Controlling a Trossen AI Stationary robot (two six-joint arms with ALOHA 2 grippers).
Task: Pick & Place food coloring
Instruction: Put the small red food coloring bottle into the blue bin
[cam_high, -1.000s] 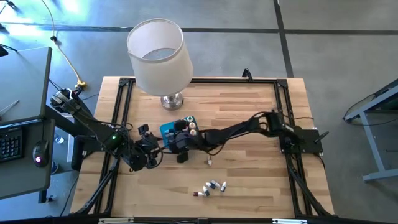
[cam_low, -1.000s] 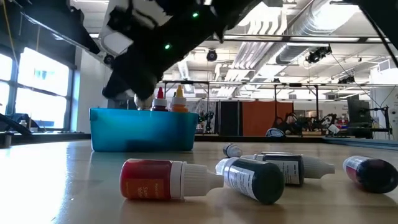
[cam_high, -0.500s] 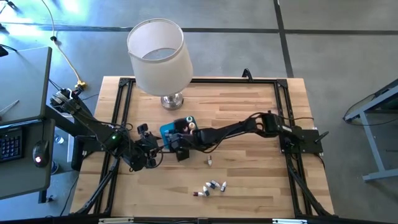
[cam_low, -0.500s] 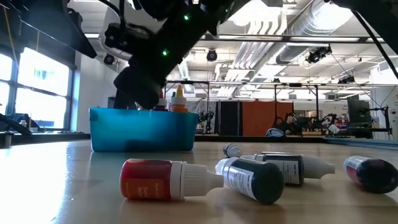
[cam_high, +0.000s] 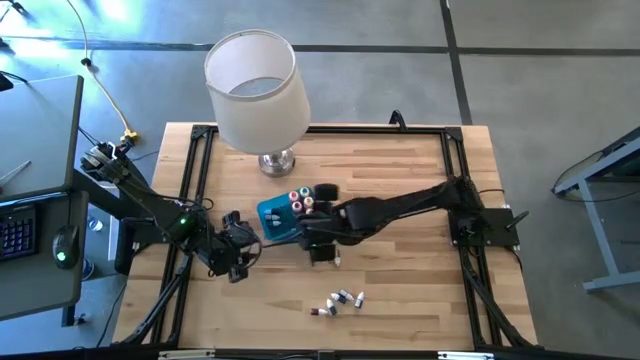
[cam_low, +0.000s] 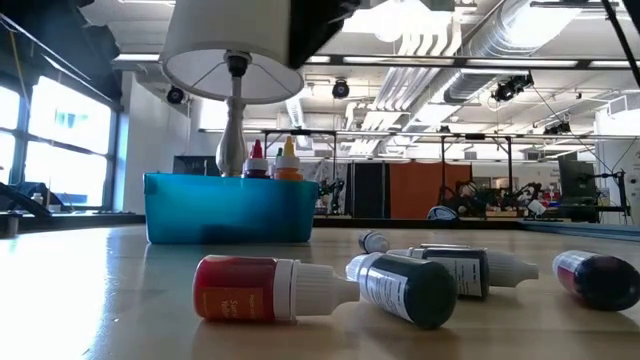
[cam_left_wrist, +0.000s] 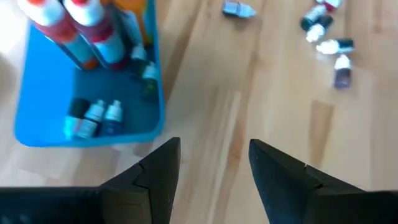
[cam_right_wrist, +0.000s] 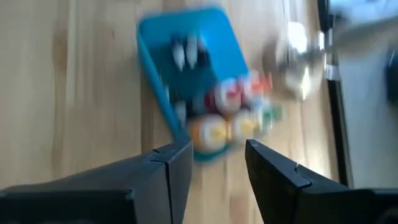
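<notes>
The blue tray (cam_high: 272, 215) sits mid-table and holds upright food coloring bottles (cam_high: 299, 201) with red and orange bodies (cam_low: 271, 160); a few more bottles lie flat inside it (cam_left_wrist: 93, 118). Several bottles lie loose near the table's near edge (cam_high: 336, 299), among them a red one (cam_low: 245, 288) and a dark one (cam_low: 405, 286). One small bottle (cam_high: 338, 261) lies apart from them. My right gripper (cam_high: 318, 245) (cam_right_wrist: 217, 149) is open, just right of and nearer than the tray. My left gripper (cam_high: 240, 252) (cam_left_wrist: 214, 146) is open, left of the tray.
A table lamp with a white shade (cam_high: 255, 85) stands on its metal base (cam_high: 277, 161) behind the tray. Black frame rails (cam_high: 200, 150) run along the table's edges. Bare wood lies on the table's right half (cam_high: 410, 270).
My right gripper has risen and shifted a little to the right. It has risen to the top of the low view, which now shows the tray and its upright bottles uncovered. The loose bottles have stayed put.
</notes>
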